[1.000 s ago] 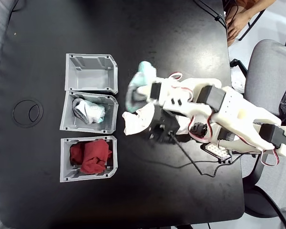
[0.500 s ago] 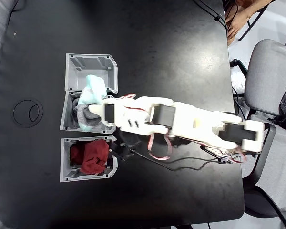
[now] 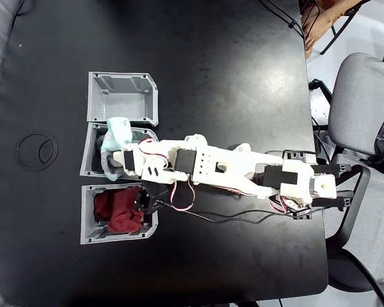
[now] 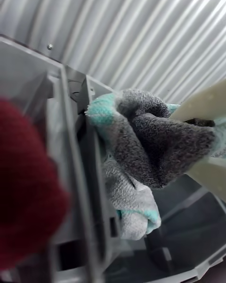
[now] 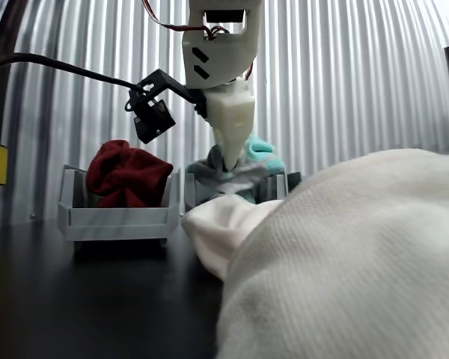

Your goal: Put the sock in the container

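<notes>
The black matte worktop (image 3: 230, 77) stretches out on all sides of the white plastic arm (image 3: 243, 171), which reaches across it toward a column of three small grey bins with clipped corners. Directly under the end effector (image 3: 115, 160) sits the container (image 3: 88, 167), the middle bin, hard moulded plastic with ribbed inner walls; in the fixed view the bin above it (image 3: 123, 96) shows only bare grey plastic, and the one below (image 3: 89, 229) holds a crumpled dark red cloth (image 3: 118, 210). The end effector is closed on the sock (image 3: 117, 131), a soft knitted bundle, pale mint at the toe and heel with a speckled grey body, pinched between the cream-coloured fingers (image 4: 202, 104) in the wrist view. There the sock (image 4: 150, 141) hangs inside the container (image 4: 89, 146), draped over more grey-and-mint knit already lying in the bin. In the other view the end effector (image 5: 232, 161) points down into the container (image 5: 284, 183), with a plain cream-white ribbed sock (image 5: 344, 247) filling the foreground, well in front of the end effector. By my judgement the carry is finished and the sock is partly lowered into the bin; what remains is to open the fingers, let it drop, and lift clear.
</notes>
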Tool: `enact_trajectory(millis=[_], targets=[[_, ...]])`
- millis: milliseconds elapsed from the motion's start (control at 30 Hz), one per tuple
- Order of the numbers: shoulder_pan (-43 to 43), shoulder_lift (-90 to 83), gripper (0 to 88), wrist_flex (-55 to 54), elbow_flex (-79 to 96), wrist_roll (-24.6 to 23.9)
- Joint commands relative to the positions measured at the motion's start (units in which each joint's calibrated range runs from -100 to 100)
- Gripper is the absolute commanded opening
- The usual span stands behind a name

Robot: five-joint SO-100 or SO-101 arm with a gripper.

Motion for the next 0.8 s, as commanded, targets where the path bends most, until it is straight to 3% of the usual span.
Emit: enact_trajectory(millis=[0,200,400,500,767], targets=[[-2.5,-0.5,1.4,-1.1,-2.5,-0.1],[-2.3,-0.9,4.9,-0.5,-2.3,-0.5],[-1.3,-1.5,28.9,5.5,-2.6,-0.2],[-0.5,-1.8,36.1,8.1,-3.1,-0.1],[0.8,-13.5,40.7,15.5,-2.9,-0.5]])
